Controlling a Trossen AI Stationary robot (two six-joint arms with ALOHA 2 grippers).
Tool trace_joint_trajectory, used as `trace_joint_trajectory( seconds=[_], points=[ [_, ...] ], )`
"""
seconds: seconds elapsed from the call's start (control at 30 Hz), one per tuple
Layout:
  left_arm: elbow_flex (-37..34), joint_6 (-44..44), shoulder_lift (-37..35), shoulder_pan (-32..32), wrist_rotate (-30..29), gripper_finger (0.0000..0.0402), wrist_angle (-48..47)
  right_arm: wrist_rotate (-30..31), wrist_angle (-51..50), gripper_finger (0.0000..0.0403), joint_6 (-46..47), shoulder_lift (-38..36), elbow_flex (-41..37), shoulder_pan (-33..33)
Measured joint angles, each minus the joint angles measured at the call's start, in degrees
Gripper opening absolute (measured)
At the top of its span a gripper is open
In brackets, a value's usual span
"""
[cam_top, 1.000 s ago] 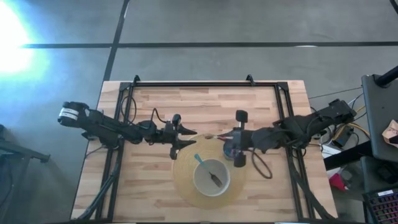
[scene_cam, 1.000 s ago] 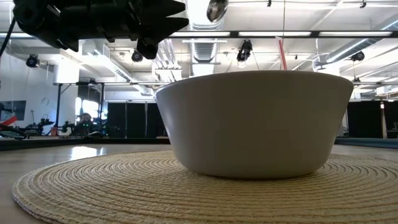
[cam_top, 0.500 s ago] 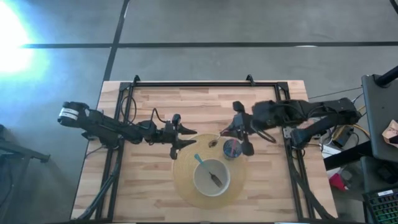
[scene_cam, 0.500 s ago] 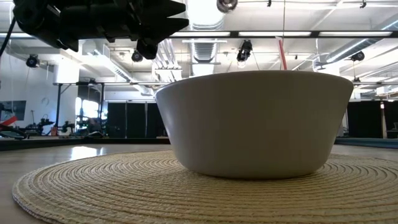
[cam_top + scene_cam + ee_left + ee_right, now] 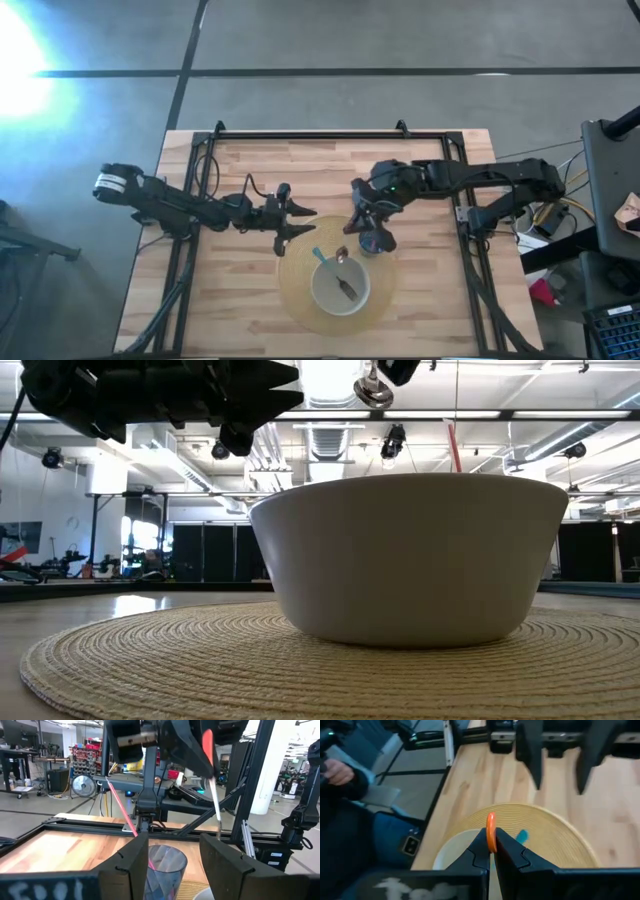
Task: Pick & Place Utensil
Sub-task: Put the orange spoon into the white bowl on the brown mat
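Mid-transfer. Right gripper (image 5: 352, 221) is clamped on an orange-handled spoon (image 5: 491, 831), whose metal end (image 5: 373, 393) hangs just above the white bowl (image 5: 340, 285), not yet released. Bowl already holds one utensil: a teal-handled one (image 5: 322, 257) with a dark head (image 5: 347, 289). Clear cup (image 5: 161, 870) just beside the gripper still has some left, count unclear. Left gripper (image 5: 297, 224) waits part open and empty, across the woven mat (image 5: 293, 278). One bowl, one mat, one cup.

Bowl (image 5: 340, 285) on mat (image 5: 296, 290) at bench (image 5: 250, 170) front, cup (image 5: 372, 240) just behind bowl, spoon (image 5: 341, 255) above bowl rim
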Motion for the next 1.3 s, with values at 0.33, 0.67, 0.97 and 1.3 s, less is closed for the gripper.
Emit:
trace_joint_trajectory(
  seconds=[0.33, 0.67, 0.97, 1.3],
  points=[
    [0.0, 0.0, 0.0, 0.0, 0.0, 0.017, 0.0, -5.8, 0.6, 0.0008, -0.5, 4.7, -1.1, 1.1],
    [0.0, 0.0, 0.0, 0.0, 0.0, 0.017, -0.9, -6.1, 13.5, 0.0008, 3.3, 3.0, -11.6, 4.0],
    [0.0, 0.0, 0.0, 0.0, 0.0, 0.017, -0.8, -5.9, 29.3, 0.0008, 9.5, 0.9, -20.1, 4.0],
    [0.0, 0.0, 0.0, 0.0, 0.0, 0.017, -0.8, 3.3, 34.2, 0.0008, 17.1, 0.6, -20.6, 4.5]
  ],
)
